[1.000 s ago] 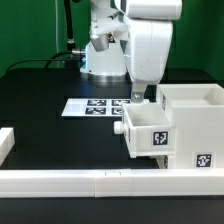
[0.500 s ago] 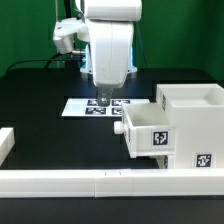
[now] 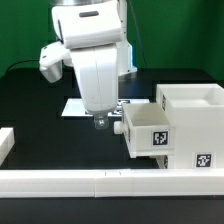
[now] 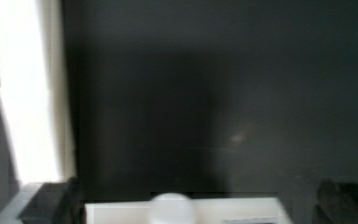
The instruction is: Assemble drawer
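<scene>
Hanging over the black tabletop (image 3: 35,100) toward its middle, the gripper (image 3: 100,122) sits low in front of the marker board (image 3: 72,106), gripping nothing visible; whether its fingers are parted or closed I cannot tell; just beside it, a tagged tray (image 3: 150,133) pokes out of the tall housing (image 3: 195,125) near the front right corner; white rails (image 3: 90,180) edge the front; the blurred wrist view shows dark tabletop and a white edge (image 4: 167,208).
</scene>
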